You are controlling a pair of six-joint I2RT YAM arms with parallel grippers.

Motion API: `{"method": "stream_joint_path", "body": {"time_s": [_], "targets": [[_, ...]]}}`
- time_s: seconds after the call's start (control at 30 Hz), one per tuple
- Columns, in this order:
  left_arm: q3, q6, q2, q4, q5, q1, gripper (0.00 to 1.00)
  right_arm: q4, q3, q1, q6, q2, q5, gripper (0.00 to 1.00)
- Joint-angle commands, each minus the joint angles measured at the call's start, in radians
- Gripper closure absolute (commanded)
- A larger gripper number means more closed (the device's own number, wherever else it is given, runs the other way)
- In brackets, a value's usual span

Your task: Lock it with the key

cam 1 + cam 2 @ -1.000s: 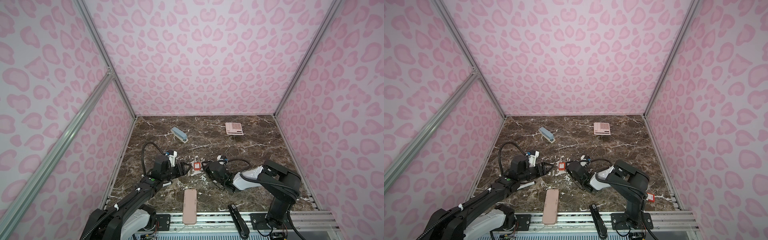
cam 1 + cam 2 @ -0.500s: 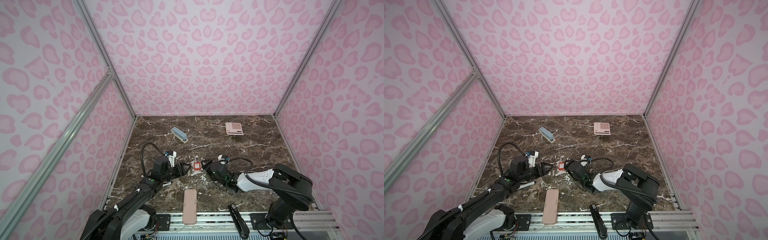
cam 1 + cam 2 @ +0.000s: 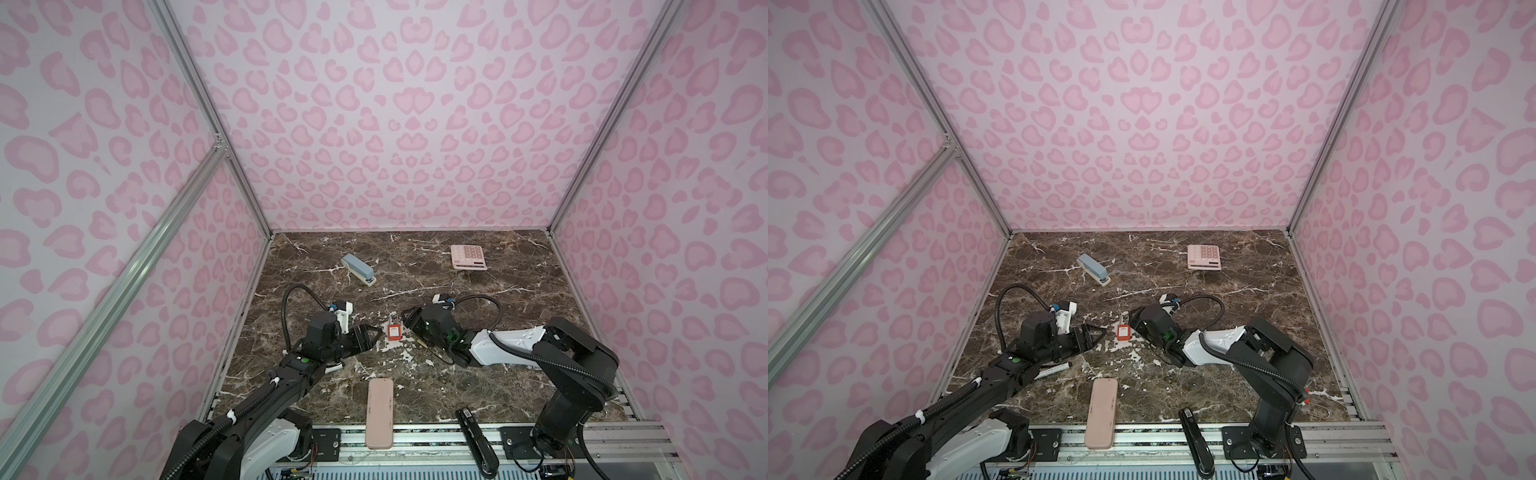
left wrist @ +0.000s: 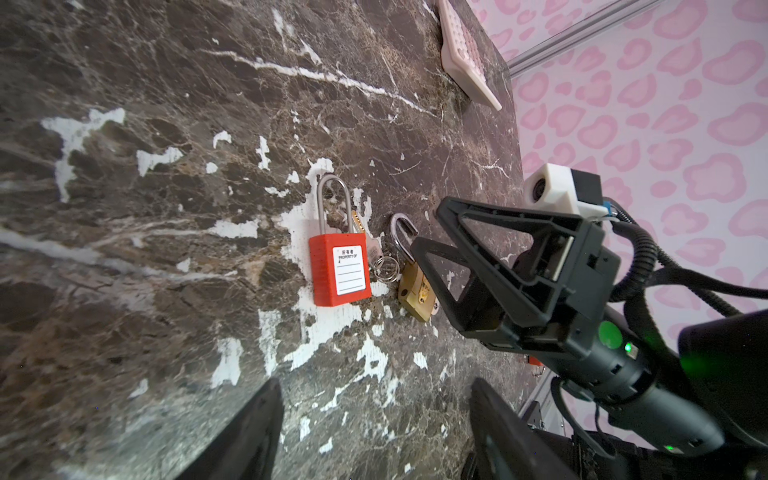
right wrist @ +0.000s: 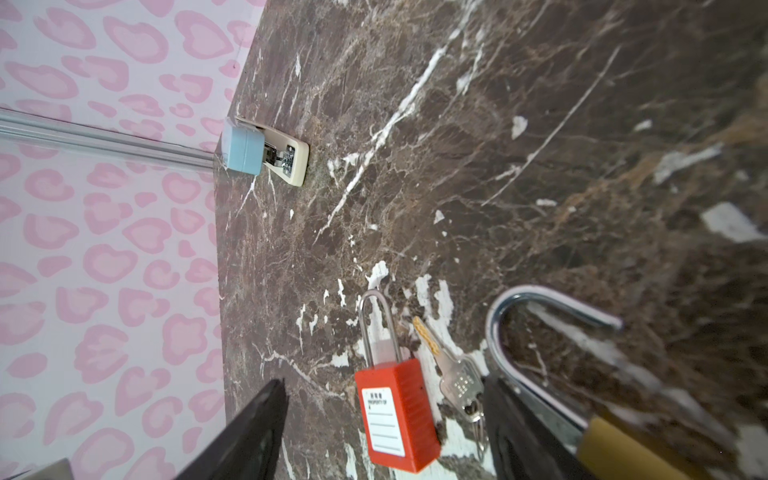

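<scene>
Red plastic marks the padlock in both top views. It lies flat about mid-counter, its long axis running from near edge to far edge and its shackle toward the far edge. It sits between the left fingers and the right fingers. A blue stapler sits toward the far-left corner, a pink calculator by the far edge, and a pink case overhangs the near edge. The left wrist view shows the left fingers spread and empty. A key on a ring lies just beside the red body, blade parallel to the shackle. Next to it is a brass padlock with its shackle swung open. The right fingers are spread, and one overlaps the brass body. In the right wrist view the red padlock shows between the spread fingers. One finger hides part of the open shackle; whether it touches, I cannot tell.
</scene>
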Motion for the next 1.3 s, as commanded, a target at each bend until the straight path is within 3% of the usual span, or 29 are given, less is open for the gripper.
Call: {"method": "stream_joint_path", "body": {"time_s": [0.0,1.03,1.17,1.27], "targets": [[0.006,0.007,-0.004,0.001,-0.005,0.001,0.28,-0.017,0.003,-0.006,-0.021,0.018,-0.034,0.24],[0.020,0.009,0.015,-0.001,0.001,0.001,0.28,0.064,0.003,-0.015,0.003,0.045,-0.136,0.24],[0.023,0.001,0.011,0.004,0.002,0.000,0.28,0.025,-0.039,-0.049,-0.056,-0.035,-0.151,0.24],[0.030,-0.005,0.015,0.011,0.004,0.001,0.28,-0.069,-0.046,-0.109,-0.177,-0.111,-0.230,0.24]]}}
